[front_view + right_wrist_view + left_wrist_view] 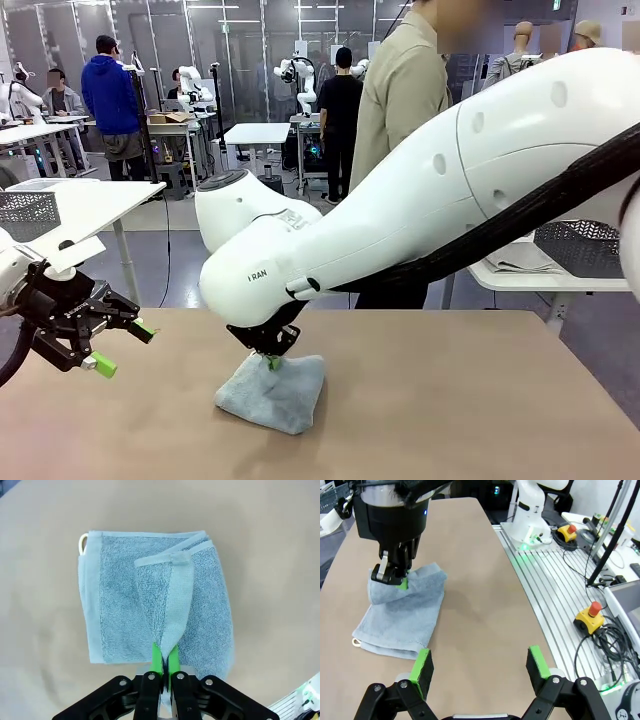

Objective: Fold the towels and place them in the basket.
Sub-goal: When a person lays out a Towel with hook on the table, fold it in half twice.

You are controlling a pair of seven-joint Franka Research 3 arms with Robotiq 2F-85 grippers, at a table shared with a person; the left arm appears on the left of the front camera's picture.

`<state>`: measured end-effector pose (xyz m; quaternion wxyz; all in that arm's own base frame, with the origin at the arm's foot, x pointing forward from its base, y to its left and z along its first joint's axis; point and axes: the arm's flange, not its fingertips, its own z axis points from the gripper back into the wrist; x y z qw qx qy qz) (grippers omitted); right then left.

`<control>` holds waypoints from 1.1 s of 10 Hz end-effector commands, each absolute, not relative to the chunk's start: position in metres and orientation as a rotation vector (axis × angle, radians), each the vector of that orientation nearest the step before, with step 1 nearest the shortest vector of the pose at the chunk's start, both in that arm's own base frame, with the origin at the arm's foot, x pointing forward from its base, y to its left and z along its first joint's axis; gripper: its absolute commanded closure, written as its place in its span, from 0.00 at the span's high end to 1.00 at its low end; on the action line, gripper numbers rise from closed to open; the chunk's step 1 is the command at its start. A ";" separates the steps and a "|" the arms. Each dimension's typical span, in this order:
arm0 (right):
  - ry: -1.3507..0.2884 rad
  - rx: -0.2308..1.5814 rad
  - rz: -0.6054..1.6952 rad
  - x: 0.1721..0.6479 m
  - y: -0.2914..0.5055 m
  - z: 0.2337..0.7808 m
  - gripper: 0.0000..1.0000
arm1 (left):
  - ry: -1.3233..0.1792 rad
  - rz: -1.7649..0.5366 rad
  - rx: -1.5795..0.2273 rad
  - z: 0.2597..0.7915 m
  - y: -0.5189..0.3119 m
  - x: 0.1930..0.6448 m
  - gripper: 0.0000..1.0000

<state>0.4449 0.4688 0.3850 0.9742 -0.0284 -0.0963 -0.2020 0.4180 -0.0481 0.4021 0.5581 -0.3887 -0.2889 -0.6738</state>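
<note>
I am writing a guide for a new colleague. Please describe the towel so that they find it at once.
Look at the tan table. Near its middle, under the big white right arm, lies the towel. It is a folded, light blue-grey terry cloth, and the shut right hand pinches one fold of it upward.

Partial lettering "RAN" on white right arm (400, 220) link.

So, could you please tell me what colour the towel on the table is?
The towel is light blue-grey; the right wrist view shows it best.
</note>
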 end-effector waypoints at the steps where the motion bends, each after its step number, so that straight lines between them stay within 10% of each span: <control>1: -0.215 -0.004 -0.498 0.444 0.478 0.374 0.00 | -0.683 -1.611 -0.916 0.403 -0.046 0.417 0.94; 5: -0.189 0.071 -0.580 0.446 0.484 0.364 0.00 | -0.683 -1.611 -0.916 0.403 -0.046 0.417 0.94; 11: -0.234 0.210 -0.729 0.451 0.477 0.366 0.61 | -0.683 -1.611 -0.916 0.403 -0.046 0.417 0.94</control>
